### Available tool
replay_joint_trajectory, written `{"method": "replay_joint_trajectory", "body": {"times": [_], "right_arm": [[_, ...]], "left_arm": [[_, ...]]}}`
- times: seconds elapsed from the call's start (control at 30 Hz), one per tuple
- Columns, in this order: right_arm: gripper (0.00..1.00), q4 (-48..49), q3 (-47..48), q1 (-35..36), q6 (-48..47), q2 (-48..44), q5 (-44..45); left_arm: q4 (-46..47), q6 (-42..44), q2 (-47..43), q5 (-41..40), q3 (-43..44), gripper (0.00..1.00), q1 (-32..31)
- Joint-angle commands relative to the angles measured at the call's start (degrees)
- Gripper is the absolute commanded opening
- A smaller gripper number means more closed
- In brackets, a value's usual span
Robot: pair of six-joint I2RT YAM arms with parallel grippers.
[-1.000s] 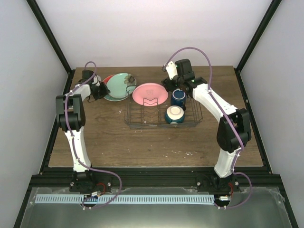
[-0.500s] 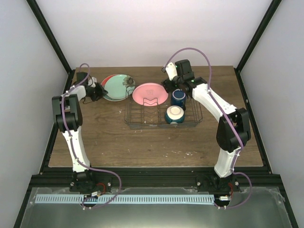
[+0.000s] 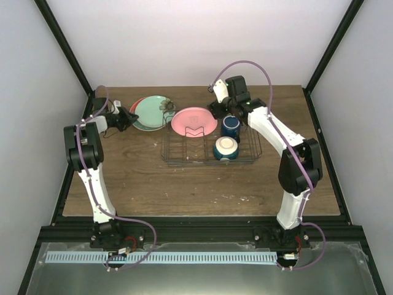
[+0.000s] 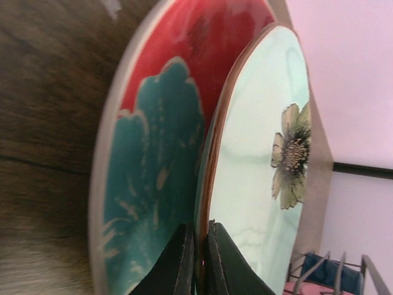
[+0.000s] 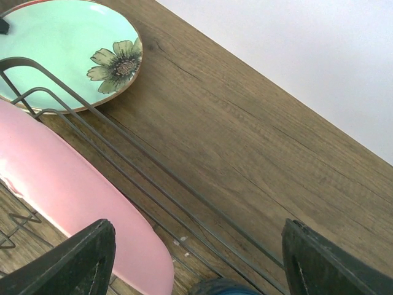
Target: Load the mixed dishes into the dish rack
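Mint-green plate (image 3: 153, 110) covers most of patterned plate (image 4: 153, 166)

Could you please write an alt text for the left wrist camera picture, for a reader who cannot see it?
The left tool is shut on the rim of the mint-green plate, which has a flower motif and lies on the teal-and-red plate on the wooden table. Wires of the dish rack show in the lower right corner.
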Motion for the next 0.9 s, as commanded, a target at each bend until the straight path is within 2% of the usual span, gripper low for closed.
{"method": "replay_joint_trajectory", "body": {"times": [0.0, 0.4, 0.6, 0.87], "right_arm": [[0.75, -1.31, 3.81, 0.5, 0.61, 1.26, -1.89], [0.76, -2.64, 5.63, 0.54, 1.35, 2.5, -3.6], [0.79, -2.41, 6.76, 0.53, 2.72, 3.0, -4.01], [0.97, -1.81, 10.37, 0.53, 6.63, 4.99, -6.29]], "left_arm": [[9.08, -4.2, -3.12, 7.74, -0.19, 0.0, -0.61], [20.96, -15.61, -3.65, 10.41, 2.95, 0.0, -0.06], [21.91, -18.24, -4.31, 10.13, 4.54, 0.0, -0.06], [19.54, -18.35, -7.27, 10.18, 7.75, 0.0, -0.14]]}}
